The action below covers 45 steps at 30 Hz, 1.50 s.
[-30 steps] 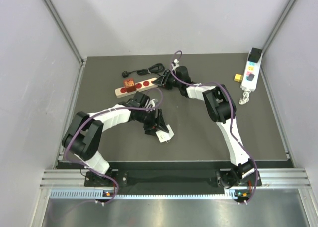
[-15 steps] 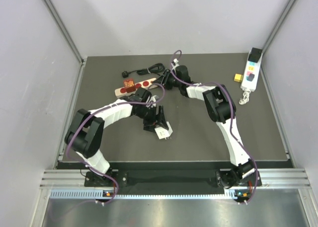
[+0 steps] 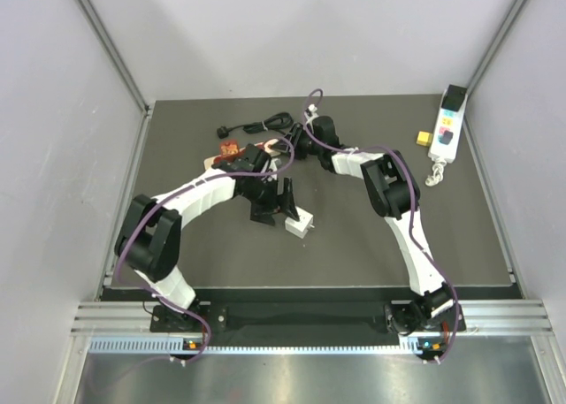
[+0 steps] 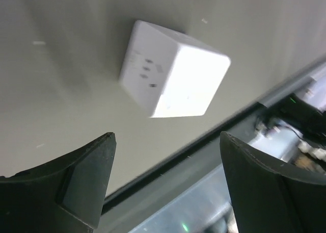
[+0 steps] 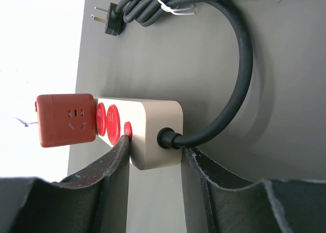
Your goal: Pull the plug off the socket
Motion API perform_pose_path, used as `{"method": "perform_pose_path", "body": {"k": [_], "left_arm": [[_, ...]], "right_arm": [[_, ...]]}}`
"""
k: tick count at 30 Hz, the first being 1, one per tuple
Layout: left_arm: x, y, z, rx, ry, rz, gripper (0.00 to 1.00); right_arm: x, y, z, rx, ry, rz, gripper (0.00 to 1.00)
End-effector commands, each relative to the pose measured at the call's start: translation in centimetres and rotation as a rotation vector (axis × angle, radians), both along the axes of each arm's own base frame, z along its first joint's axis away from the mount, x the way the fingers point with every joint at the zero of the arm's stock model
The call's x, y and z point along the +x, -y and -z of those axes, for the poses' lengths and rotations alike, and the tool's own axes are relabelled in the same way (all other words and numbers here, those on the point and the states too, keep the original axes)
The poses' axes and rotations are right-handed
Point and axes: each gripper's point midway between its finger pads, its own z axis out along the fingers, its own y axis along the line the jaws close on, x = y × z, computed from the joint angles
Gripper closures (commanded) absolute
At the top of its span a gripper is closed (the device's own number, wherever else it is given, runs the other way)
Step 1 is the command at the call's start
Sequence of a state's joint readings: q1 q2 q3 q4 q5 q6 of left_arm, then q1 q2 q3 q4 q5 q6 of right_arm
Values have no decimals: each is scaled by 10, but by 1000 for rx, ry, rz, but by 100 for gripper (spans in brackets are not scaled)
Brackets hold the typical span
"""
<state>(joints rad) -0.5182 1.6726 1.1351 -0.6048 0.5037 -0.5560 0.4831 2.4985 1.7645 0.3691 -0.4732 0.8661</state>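
I see a dark grey table (image 3: pixel 354 254) with pale grey walls (image 3: pixel 309 33) on three sides, joined by metal corner posts (image 3: pixel 106 41). An aluminium rail (image 3: pixel 495 316) runs along the near edge, a shiny metal sheet (image 3: pixel 309 377) below it. Light is soft and even.

The top view is evenly lit, the white adapter (image 4: pixel 173 70) glares and blurs up close, and the right wrist view's left side is overexposed.
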Motion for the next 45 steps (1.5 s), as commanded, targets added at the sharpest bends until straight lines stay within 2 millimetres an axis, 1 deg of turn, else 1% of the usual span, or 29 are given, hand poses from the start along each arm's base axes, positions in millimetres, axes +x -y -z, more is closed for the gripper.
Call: {"method": "perform_pose_path", "body": {"k": [1, 2, 4, 5, 6, 7, 8, 10, 11, 13, 14, 16, 17, 20, 21, 22, 23, 24, 25, 26, 28, 32, 35, 37, 39, 40, 42, 43, 45], "left_arm": [[18, -28, -30, 136, 184, -49, 14], [21, -35, -42, 155, 244, -66, 14], [32, -55, -50, 242, 332, -125, 15], [35, -61, -62, 248, 386, -146, 15], [38, -67, -65, 268, 414, -164, 15], [48, -77, -70, 314, 470, -210, 15], [52, -83, -79, 317, 512, -244, 15], [60, -90, -86, 332, 564, -291, 15], [70, -94, -97, 331, 621, -331, 15], [82, -99, -107, 332, 676, -379, 14], [94, -104, -115, 342, 732, -429, 11], [105, -114, -119, 359, 758, -490, 6], [117, -118, -126, 359, 805, -540, 4], [136, -136, -121, 392, 832, -619, 1], [147, -149, -122, 392, 843, -670, 2], [153, -154, -121, 377, 837, -701, 2], [158, -158, -110, 370, 813, -716, 1], [169, -166, -111, 325, 814, -760, 1], [173, -170, -108, 296, 803, -804, 1], [176, -175, -96, 306, 791, -830, 2], [184, -190, -97, 339, 826, -930, 1], [190, -216, -78, 449, 819, -1081, 2], [201, -217, -75, 448, 846, -1117, 3], [207, -213, -70, 465, 860, -1076, 2], [215, -207, -60, 506, 862, -1018, 2], [217, -206, -48, 539, 841, -997, 2], [225, -202, -46, 555, 846, -955, 1], [229, -199, -38, 560, 842, -923, 1], [239, -186, -40, 513, 874, -861, 1]], "right_arm": [[-4, -6, 13, -70, 45, -46, 70], [-4, -7, 13, -69, 44, -47, 70], [-4, -6, 15, -69, 42, -47, 70], [-5, -8, 14, -68, 43, -50, 70], [-5, -8, 14, -68, 43, -50, 70], [-5, -9, 14, -68, 43, -52, 70], [-7, -11, 14, -68, 42, -56, 70], [-8, -13, 13, -66, 44, -62, 70], [-9, -13, 15, -68, 40, -64, 70], [-10, -14, 14, -66, 42, -70, 70], [-12, -16, 12, -64, 44, -72, 70], [-13, -17, 11, -61, 44, -80, 70], [-13, -17, 11, -61, 44, -80, 70], [-14, -17, 10, -59, 42, -85, 70], [-14, -17, 10, -58, 43, -85, 70], [-14, -17, 10, -59, 42, -85, 70], [-14, -18, 9, -57, 44, -88, 70], [-13, -18, 8, -54, 48, -88, 70], [-13, -18, 8, -54, 45, -89, 70], [-13, -18, 9, -54, 44, -89, 70], [-13, -19, 9, -55, 42, -94, 70], [-13, -20, 11, -57, 41, -98, 70], [-12, -20, 7, -54, 46, -101, 70], [-12, -20, 6, -52, 48, -105, 70], [-10, -19, 3, -52, 52, -103, 70], [-10, -18, 2, -52, 54, -101, 70], [-9, -18, -1, -49, 59, -103, 70], [-10, -18, 1, -55, 58, -107, 70], [-10, -16, 1, -66, 61, -104, 70]]}}
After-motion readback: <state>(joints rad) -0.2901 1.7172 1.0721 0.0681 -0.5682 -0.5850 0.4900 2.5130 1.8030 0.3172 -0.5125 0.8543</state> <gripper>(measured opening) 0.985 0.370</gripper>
